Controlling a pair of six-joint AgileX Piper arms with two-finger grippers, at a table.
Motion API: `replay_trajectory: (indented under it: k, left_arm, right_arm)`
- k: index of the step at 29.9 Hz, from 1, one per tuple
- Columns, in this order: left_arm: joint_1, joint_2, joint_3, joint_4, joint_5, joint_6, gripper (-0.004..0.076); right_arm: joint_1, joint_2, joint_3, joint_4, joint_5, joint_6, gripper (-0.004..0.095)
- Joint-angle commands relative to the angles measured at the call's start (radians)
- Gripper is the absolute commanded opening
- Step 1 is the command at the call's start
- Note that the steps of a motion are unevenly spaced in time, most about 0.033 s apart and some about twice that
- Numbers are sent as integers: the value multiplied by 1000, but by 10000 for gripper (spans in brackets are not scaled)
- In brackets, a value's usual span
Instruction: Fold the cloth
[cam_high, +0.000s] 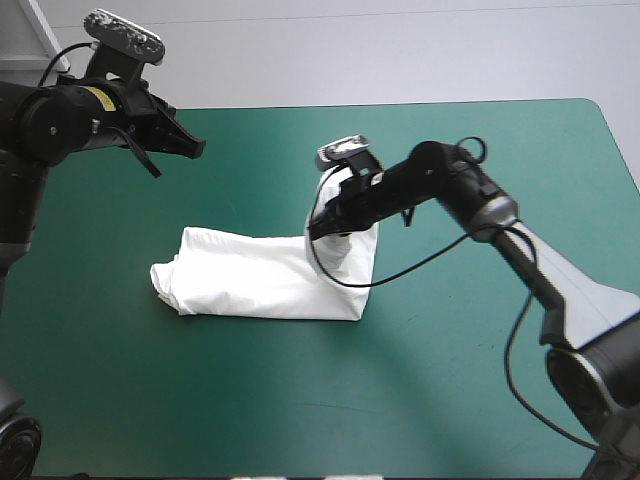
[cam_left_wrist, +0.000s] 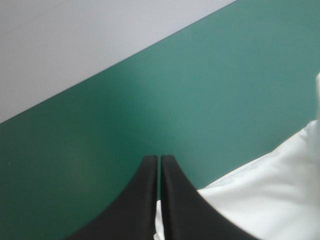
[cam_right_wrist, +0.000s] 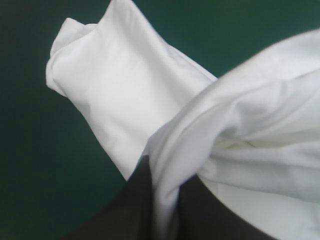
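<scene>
Grips the right end of the white short-sleeved fabric T-shirt (cam_high: 260, 275) in the right black two-finger hand (cam_high: 318, 228), fingers all but closed with the sheet pinched between them. Holds that end up off the teal-green tabletop (cam_high: 450, 380), probably so it can be carried across the rest. Leaves the remainder lying as a long, flat bundle near the middle of the tabletop, running toward the left edge, held in place by its own weight. Holds the left black two-finger hand (cam_high: 195, 147) closed and empty, high over the far left area, apart from the cloth, apparently to stay clear of the fold path. Judged stage: a late fold, not yet laid down. For the next move, carry the lifted end leftward and low; expect limp fabric to sag or bunch.
</scene>
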Motion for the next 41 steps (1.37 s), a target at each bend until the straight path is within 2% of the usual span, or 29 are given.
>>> replay_trajectory:
  k: [1, 7, 13, 19, 22, 24, 27, 29, 31, 33, 38, 41]
  left_arm:
    - [-1, -54, -33, -14, 36, -17, 19]
    - [-1, -58, -33, -18, 36, -27, 19]
    - [-1, -58, -33, -18, 36, -27, 19]
    - [-1, -58, -27, -18, 36, -27, 19]
    - [-1, -52, -27, -18, 36, -27, 19]
    - [-1, -50, -24, -18, 36, -27, 19]
    - [-1, -44, -24, -18, 36, -33, 19]
    - [-1, -44, -22, -18, 36, -33, 19]
    - [-1, -44, -21, -18, 36, -33, 19]
    - [-1, -44, -21, -18, 36, -35, 19]
    - [-1, -44, -21, -15, 36, -37, 19]
    - [-1, -44, -21, -15, 36, -37, 19]
  right_arm:
    - [93, 77, -181, 13, -22, 47, -15]
    - [215, 318, -519, -12, 57, 132, -15]
    - [270, 526, -811, -9, 167, 203, -15]
    - [312, 585, -927, -31, 202, 209, 1]
    - [322, 583, -927, 31, 202, 170, 119]
    - [324, 583, -927, 117, 207, 131, 249]
    - [325, 583, -927, 205, 219, 103, 503]
    - [325, 583, -927, 291, 231, 45, 564]
    - [325, 581, -929, 329, 227, 20, 551]
    - [317, 581, -940, 296, 229, 24, 530]
    - [278, 554, -947, 132, 231, 172, 473]
    - [249, 489, -920, -27, 233, 227, 435]
